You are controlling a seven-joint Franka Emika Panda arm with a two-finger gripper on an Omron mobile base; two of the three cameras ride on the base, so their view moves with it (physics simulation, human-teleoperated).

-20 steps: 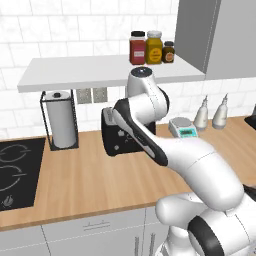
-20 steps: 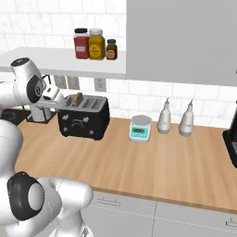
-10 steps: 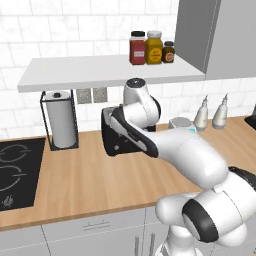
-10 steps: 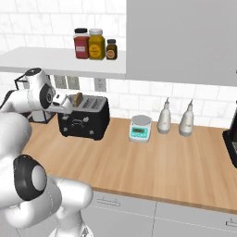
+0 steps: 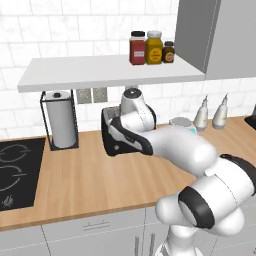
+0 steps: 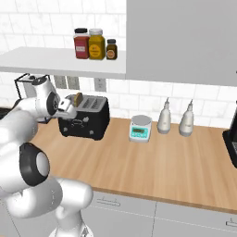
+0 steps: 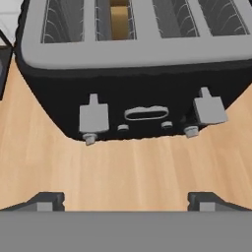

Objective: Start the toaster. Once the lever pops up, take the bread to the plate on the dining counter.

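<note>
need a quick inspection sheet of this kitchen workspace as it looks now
surface: wood counter along the white-tiled wall.
job's things: toaster upright on the counter; bread sits in a slot; two levers on its front.
clutter: kitchen scale, two bottles, paper towel roll, three jars on the shelf.
grippers: gripper open, facing the toaster front, touching nothing.
cables: nothing seen.
surroundings: stovetop, wall outlets, grey cabinet.
</note>
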